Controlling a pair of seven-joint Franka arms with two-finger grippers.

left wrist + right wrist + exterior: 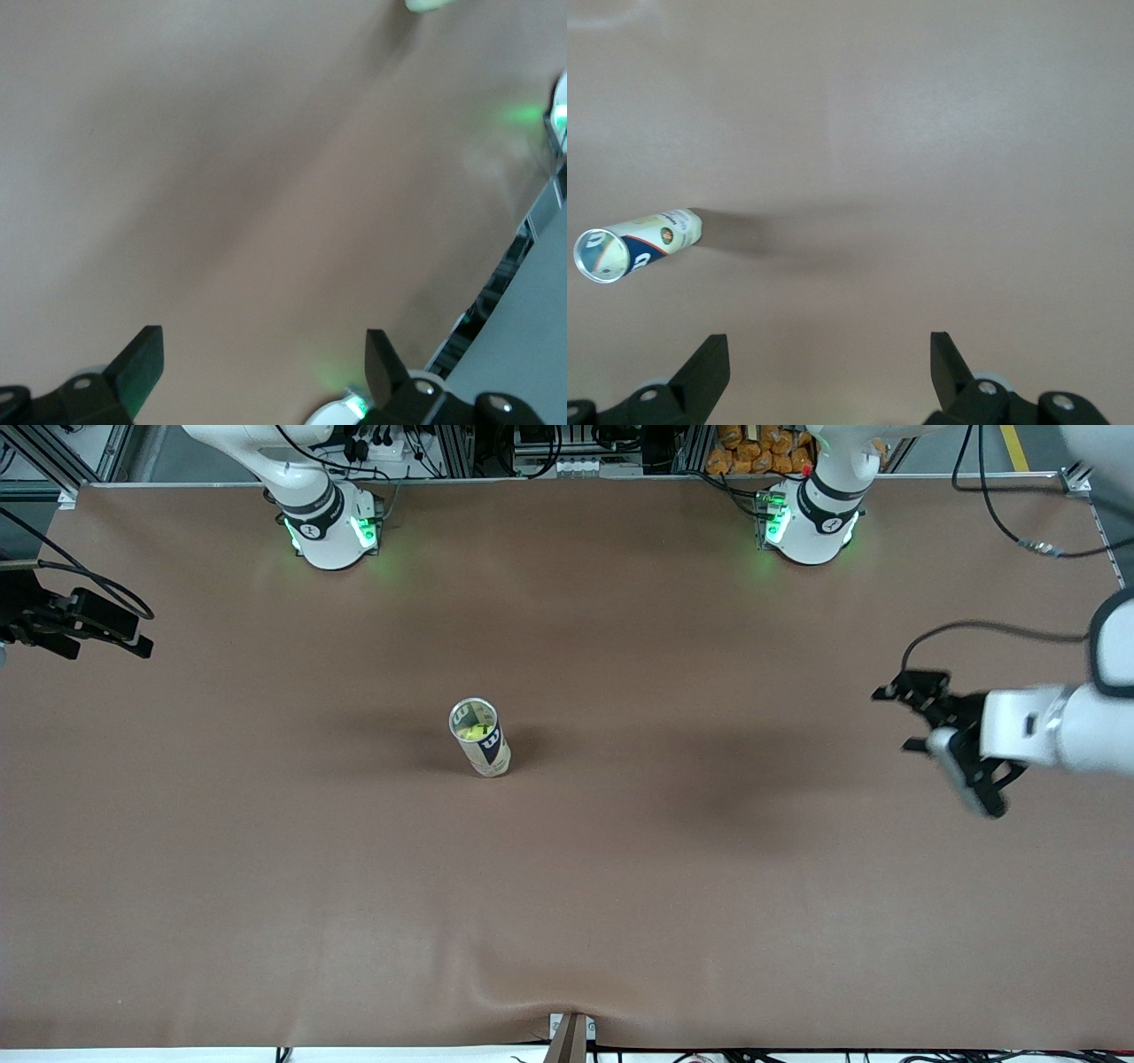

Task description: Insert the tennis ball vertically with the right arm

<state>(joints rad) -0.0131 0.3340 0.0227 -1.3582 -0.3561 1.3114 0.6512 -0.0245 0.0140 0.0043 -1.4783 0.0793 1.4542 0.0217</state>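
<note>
Brown covering spreads over the whole surface (620,886), rucked slightly at the edge nearest the front camera; two white arm bases stand along its top edge, green lights glowing; the left arm (1063,726) reaches in from its own end of the surface, its left gripper (930,722) hanging over bare brown with fingers (142,363) spread wide and nothing between them; the right gripper (106,633) hovers over the right arm's end, its fingers (709,367) likewise wide apart and empty; near the middle stands an upright clear can (479,737), open top showing a yellow-green tennis ball (483,732) inside, well apart from both grippers.
</note>
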